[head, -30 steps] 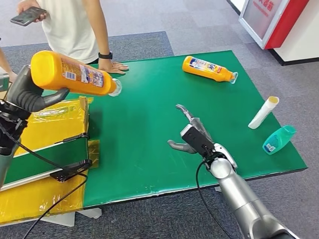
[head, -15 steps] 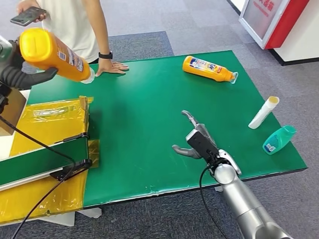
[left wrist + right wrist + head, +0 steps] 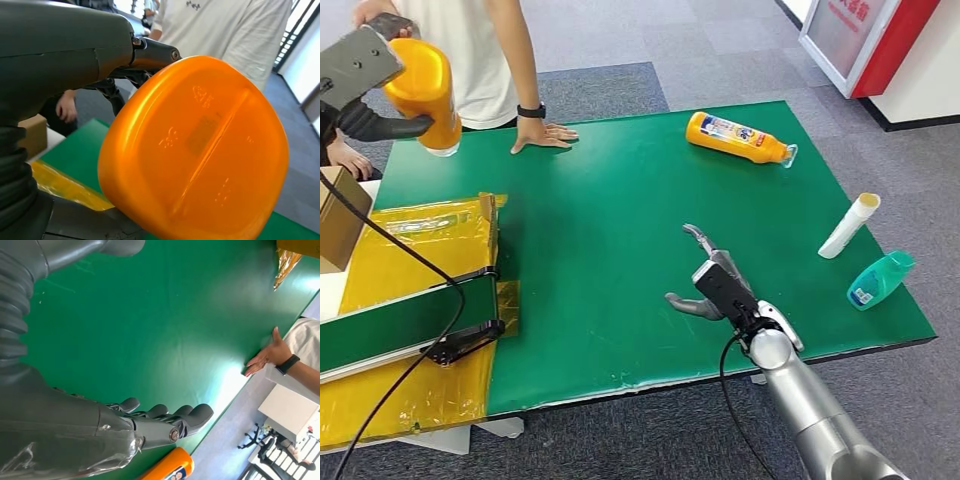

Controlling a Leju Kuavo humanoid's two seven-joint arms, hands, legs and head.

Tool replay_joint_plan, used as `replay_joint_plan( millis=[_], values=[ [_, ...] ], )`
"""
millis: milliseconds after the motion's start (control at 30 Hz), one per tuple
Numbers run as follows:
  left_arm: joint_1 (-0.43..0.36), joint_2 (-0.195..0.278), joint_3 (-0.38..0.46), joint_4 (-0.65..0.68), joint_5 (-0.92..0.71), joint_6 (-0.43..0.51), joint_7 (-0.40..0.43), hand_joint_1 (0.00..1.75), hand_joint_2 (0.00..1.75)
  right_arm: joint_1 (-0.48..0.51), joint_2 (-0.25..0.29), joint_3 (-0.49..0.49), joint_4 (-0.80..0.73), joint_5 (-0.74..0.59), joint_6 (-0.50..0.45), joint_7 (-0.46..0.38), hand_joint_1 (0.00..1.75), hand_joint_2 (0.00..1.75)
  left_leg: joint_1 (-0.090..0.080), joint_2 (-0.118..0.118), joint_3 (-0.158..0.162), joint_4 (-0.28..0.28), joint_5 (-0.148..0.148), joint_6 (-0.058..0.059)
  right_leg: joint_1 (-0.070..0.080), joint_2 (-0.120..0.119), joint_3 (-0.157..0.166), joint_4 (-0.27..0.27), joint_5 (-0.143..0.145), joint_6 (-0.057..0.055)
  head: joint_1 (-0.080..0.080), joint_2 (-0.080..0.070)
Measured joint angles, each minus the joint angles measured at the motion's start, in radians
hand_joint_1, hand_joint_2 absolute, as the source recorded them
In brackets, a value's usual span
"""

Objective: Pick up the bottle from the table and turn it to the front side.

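Observation:
My left hand [image 3: 365,85] grips an orange bottle [image 3: 426,92] high above the far left corner of the green table [image 3: 622,240], its cap end pointing down. In the left wrist view the bottle's orange base [image 3: 200,150] faces the camera, with the hand's fingers [image 3: 151,52] wrapped around its side. A second orange bottle [image 3: 739,138] lies on its side at the back of the table. My right hand [image 3: 712,285] hovers open over the table's front right area, holding nothing; its fingers [image 3: 166,417] are spread above the green surface.
A person stands at the far left edge, one hand [image 3: 543,132] flat on the table. A white tube [image 3: 848,226] and a teal bottle [image 3: 880,279] stand near the right edge. A yellow-wrapped conveyor [image 3: 410,300] and a cardboard box [image 3: 339,220] sit to the left.
My left hand has swung the orange bottle up and to the left, turning it from lying sideways to cap-down. The right hand drew slightly back toward the front edge.

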Motion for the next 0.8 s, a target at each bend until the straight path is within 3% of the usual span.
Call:
replay_joint_plan(
  millis=[233,567,800],
  values=[
    [-0.056,-0.006,-0.076,0.013,-0.158,0.007,0.079,1.75,1.75,0.002,0.012,-0.001,0.001,0.002,0.004,0.016,0.00,1.75,0.000,0.000,0.000,0.000,0.000,0.000,0.000,0.000,0.000,0.000,0.000,0.000,0.000,0.000],
    [-0.077,-0.020,-0.130,0.023,-0.203,-0.008,0.112,1.75,1.75,0.001,0.028,-0.001,0.001,0.004,0.013,0.039,0.00,1.75,0.000,0.000,0.000,0.000,0.000,0.000,0.000,0.000,0.000,0.000,0.001,0.000,0.000,0.000],
    [0.090,-0.012,-0.155,-0.022,-0.264,0.028,0.136,1.75,1.75,0.027,0.050,-0.001,0.005,0.019,0.008,0.052,0.00,1.75,0.000,0.000,-0.001,0.000,0.000,0.000,0.000,0.000,-0.001,0.000,0.001,0.000,0.000,0.000]
  ],
)
